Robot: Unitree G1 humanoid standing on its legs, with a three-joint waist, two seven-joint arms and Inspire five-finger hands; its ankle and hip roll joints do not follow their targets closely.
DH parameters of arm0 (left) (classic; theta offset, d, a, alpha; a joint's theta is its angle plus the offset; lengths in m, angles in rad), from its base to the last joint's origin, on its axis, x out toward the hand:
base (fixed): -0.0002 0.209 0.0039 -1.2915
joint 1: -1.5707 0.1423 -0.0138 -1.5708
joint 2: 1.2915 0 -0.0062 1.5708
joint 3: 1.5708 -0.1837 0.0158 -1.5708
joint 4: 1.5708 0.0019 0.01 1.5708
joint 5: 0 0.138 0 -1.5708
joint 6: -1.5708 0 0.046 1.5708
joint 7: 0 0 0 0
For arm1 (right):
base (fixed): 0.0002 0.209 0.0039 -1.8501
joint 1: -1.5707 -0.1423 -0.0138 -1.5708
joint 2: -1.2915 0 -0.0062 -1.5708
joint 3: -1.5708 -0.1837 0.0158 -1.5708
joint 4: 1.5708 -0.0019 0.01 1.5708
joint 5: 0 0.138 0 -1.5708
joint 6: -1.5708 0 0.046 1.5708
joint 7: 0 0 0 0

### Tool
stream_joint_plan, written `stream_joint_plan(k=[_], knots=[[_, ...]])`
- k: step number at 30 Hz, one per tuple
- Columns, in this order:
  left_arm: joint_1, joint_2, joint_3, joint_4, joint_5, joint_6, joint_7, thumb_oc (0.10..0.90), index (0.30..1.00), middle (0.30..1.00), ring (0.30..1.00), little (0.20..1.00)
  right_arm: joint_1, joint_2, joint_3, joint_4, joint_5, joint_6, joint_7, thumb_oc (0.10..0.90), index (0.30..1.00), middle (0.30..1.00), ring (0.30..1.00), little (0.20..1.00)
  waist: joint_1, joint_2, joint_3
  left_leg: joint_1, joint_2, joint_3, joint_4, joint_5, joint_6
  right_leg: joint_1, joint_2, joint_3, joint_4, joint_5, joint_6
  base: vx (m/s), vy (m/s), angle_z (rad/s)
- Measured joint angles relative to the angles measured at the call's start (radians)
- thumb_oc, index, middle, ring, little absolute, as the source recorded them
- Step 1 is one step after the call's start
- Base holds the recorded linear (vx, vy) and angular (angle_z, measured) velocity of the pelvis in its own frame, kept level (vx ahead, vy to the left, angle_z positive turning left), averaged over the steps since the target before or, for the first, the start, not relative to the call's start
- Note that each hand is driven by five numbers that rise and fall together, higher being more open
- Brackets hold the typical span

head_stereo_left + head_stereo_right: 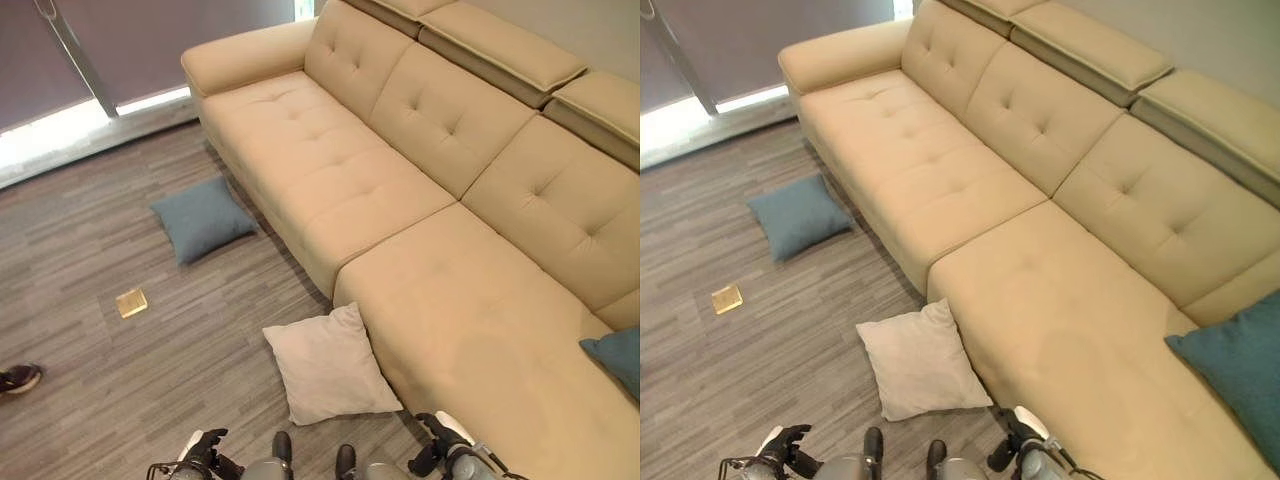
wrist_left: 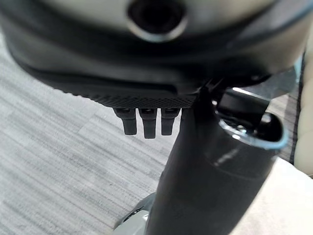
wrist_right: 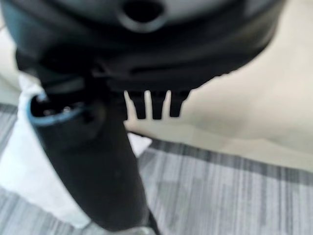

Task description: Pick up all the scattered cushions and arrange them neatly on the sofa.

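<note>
Fingers of left hand and right hand straight, relaxed, holding nothing.

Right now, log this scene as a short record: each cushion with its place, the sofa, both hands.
white cushion: on the floor, against the sofa's front edge, nearest the robot
blue-grey cushion: on the floor, farther off, near the sofa's armrest end
teal cushion: already on the sofa seat
sofa: beige, tufted
left hand: low, holding nothing, fingers relaxed
right hand: low, holding nothing, fingers relaxed
small yellow plate: in the floor
</note>
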Motion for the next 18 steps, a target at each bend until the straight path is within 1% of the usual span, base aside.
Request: stream_joint_plan(k=[1,3,5,6,7,8,9,11,13,14,15,16,18], knots=[[-0.002,0.008,0.002,0.004,0.000,0.000,0.004,0.800,0.900,0.900,0.900,0.900,0.001,-0.007,0.002,0.000,0.001,0.002,0.000,0.800,0.900,0.900,0.900,0.900,-0.001,-0.002,0.001,0.000,0.032,-0.023,-0.011,0.000,-0.011,0.005,0.002,-0.003,-0.016,0.011,0.001,0.03,0.154,0.06],[-0.003,0.015,0.000,0.004,0.000,0.001,0.016,0.800,0.900,0.900,0.900,0.900,0.001,-0.015,0.002,-0.001,0.001,0.003,0.000,0.800,0.900,0.900,0.900,0.900,-0.002,-0.002,0.000,0.004,0.072,-0.029,-0.043,0.000,-0.012,0.003,0.000,-0.001,-0.020,0.018,0.006,0.03,0.178,0.01],[0.002,0.018,0.000,0.004,-0.001,0.001,0.014,0.800,0.900,0.900,0.900,0.900,0.004,-0.021,-0.001,-0.004,0.001,0.003,-0.001,0.800,0.900,0.900,0.900,0.900,-0.002,0.002,-0.002,0.018,0.078,-0.029,-0.079,0.005,-0.018,0.001,0.004,0.000,-0.020,0.019,0.012,0.03,0.204,-0.06],[0.005,0.014,-0.002,0.004,0.000,0.001,0.012,0.800,0.900,0.900,0.900,0.900,0.005,-0.023,-0.003,-0.004,0.000,0.004,-0.002,0.800,0.900,0.900,0.900,0.900,-0.004,0.012,-0.007,0.042,0.075,-0.027,-0.119,0.015,-0.020,0.003,0.013,0.001,-0.029,0.026,0.028,-0.01,0.204,-0.08],[0.007,0.009,-0.006,0.004,0.001,0.001,0.012,0.800,0.900,0.900,0.900,0.900,0.003,-0.024,-0.002,-0.004,0.000,0.004,-0.002,0.800,0.900,0.900,0.900,0.900,-0.006,0.024,-0.009,0.051,0.077,-0.026,-0.133,0.025,-0.026,0.002,0.021,0.000,-0.030,0.026,0.034,-0.02,0.275,-0.09],[0.001,0.011,-0.033,0.007,0.008,0.001,0.013,0.800,0.900,0.900,0.900,0.900,0.003,-0.012,-0.001,-0.005,0.000,0.005,-0.003,0.800,0.900,0.900,0.900,0.900,-0.007,0.019,-0.013,0.054,0.073,-0.021,-0.155,0.034,-0.039,-0.021,0.018,0.018,-0.011,0.020,0.052,-0.05,0.205,-0.07],[-0.004,0.017,-0.038,0.007,0.010,0.001,0.014,0.800,0.900,0.900,0.900,0.900,0.003,-0.004,-0.001,-0.005,-0.001,0.002,-0.002,0.800,0.900,0.900,0.900,0.900,-0.006,0.007,-0.016,0.053,0.058,-0.015,-0.166,0.036,-0.033,-0.032,0.007,0.031,-0.004,0.014,0.066,-0.09,0.207,-0.11],[-0.010,0.017,-0.037,0.005,0.009,0.000,0.014,0.800,0.900,0.900,0.900,0.900,-0.004,0.018,0.000,-0.014,-0.001,0.002,-0.003,0.800,0.900,0.900,0.900,0.900,-0.001,-0.004,-0.019,0.051,0.017,0.013,-0.174,0.036,-0.006,-0.061,-0.029,0.063,0.005,0.021,0.100,-0.11,0.197,-0.23],[-0.014,0.015,-0.039,0.005,0.009,-0.001,0.013,0.800,0.900,0.900,0.900,0.900,-0.014,0.033,0.004,-0.037,0.000,0.001,-0.003,0.800,0.900,0.900,0.900,0.900,0.003,-0.001,-0.013,0.041,-0.011,0.037,-0.176,0.038,0.015,-0.085,-0.057,0.090,0.003,0.030,0.126,-0.10,0.173,-0.28],[-0.023,0.014,-0.039,0.003,0.009,-0.001,0.013,0.800,0.900,0.900,0.900,0.900,-0.023,0.039,0.004,-0.043,0.000,-0.003,-0.003,0.800,0.900,0.900,0.900,0.900,0.002,0.007,-0.006,0.035,-0.021,0.048,-0.178,0.039,0.026,-0.095,-0.070,0.097,0.000,0.039,0.141,-0.09,0.166,-0.22],[-0.027,0.013,-0.038,0.001,0.009,-0.001,0.014,0.800,0.900,0.900,0.900,0.900,-0.030,0.041,0.009,-0.045,0.000,-0.004,-0.002,0.800,0.900,0.900,0.900,0.900,0.002,0.011,-0.001,0.032,-0.028,0.052,-0.179,0.040,0.032,-0.099,-0.075,0.102,-0.005,0.045,0.145,-0.06,0.113,-0.18],[-0.034,0.012,-0.038,-0.003,0.008,-0.004,0.014,0.800,0.900,0.900,0.900,0.900,-0.042,0.044,0.015,-0.047,0.001,-0.004,-0.002,0.800,0.900,0.900,0.900,0.900,0.003,0.021,0.010,0.029,-0.039,0.062,-0.181,0.040,0.039,-0.100,-0.084,0.111,-0.018,0.058,0.159,-0.10,0.133,-0.16],[-0.036,0.014,-0.036,-0.007,0.007,-0.005,0.016,0.800,0.900,0.900,0.900,0.900,-0.054,0.047,0.019,-0.055,0.003,-0.004,-0.002,0.800,0.900,0.900,0.900,0.900,0.004,0.030,0.022,0.025,-0.047,0.077,-0.183,0.039,0.045,-0.106,-0.090,0.126,-0.031,0.077,0.165,-0.12,0.110,-0.21]])
